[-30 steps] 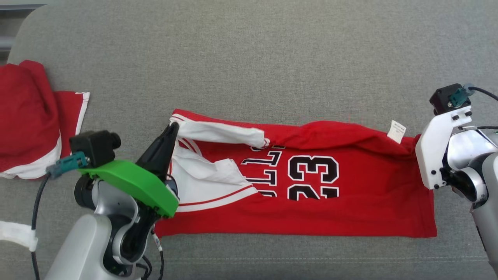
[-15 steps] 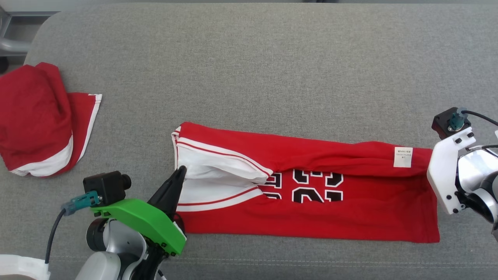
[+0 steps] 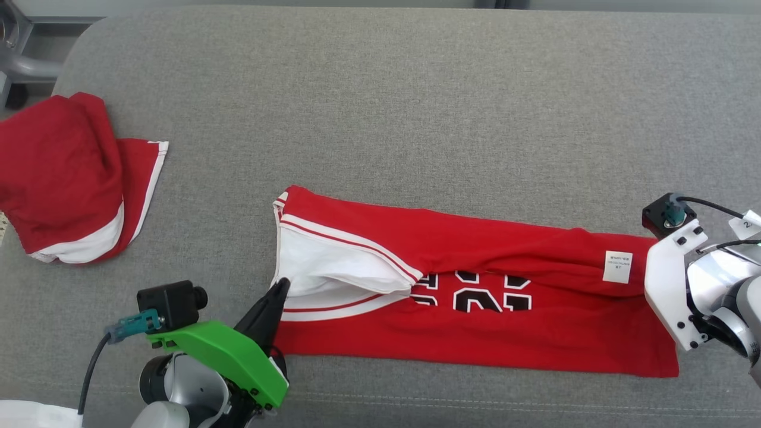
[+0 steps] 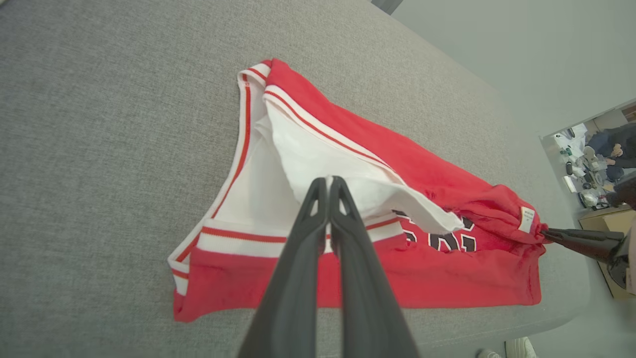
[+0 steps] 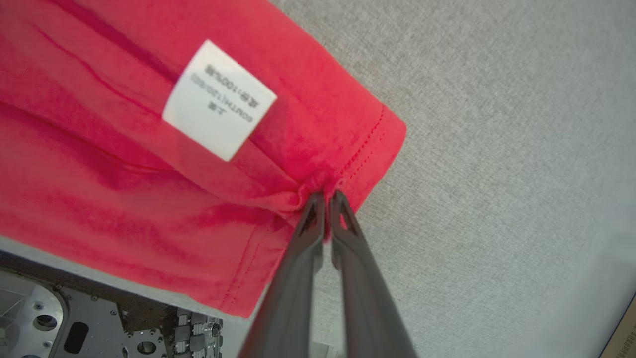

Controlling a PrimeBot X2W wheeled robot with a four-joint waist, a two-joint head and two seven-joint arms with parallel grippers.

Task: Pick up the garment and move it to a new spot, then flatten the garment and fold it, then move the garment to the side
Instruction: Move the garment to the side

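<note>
As both arms work the ends of the garment [image 3: 475,321], it lies as a long red band across the near half of the grey padded surface [image 3: 416,107], collar end to the robot's left, hem end to its right.

Left pincer [image 4: 328,181]: fingers pressed together, tips on the white inner layer at the armhole; it appears to pinch that flap, which stands slightly raised.
Right pincer [image 5: 325,196]: fingers closed tight on the hem corner, just beside the care label [image 5: 218,102]; cloth bunches at the tips.

Progress (judgement): pick-up and relocation look done. One lengthwise fold looks to be going down. The far layer overlaps the black printed number [image 3: 475,294] and hides its upper part. That layer is wrinkled near the label and the white flap is not flat. Left to do: smooth, finish folding, shift aside.

Edges and room: the near long edge of the garment runs close to the front rim of the surface; the right wrist view shows the rim along that edge. Far side is bare and wide. A second red and white cloth [image 3: 65,178] occupies the far left, well apart, with bare grey between.
</note>
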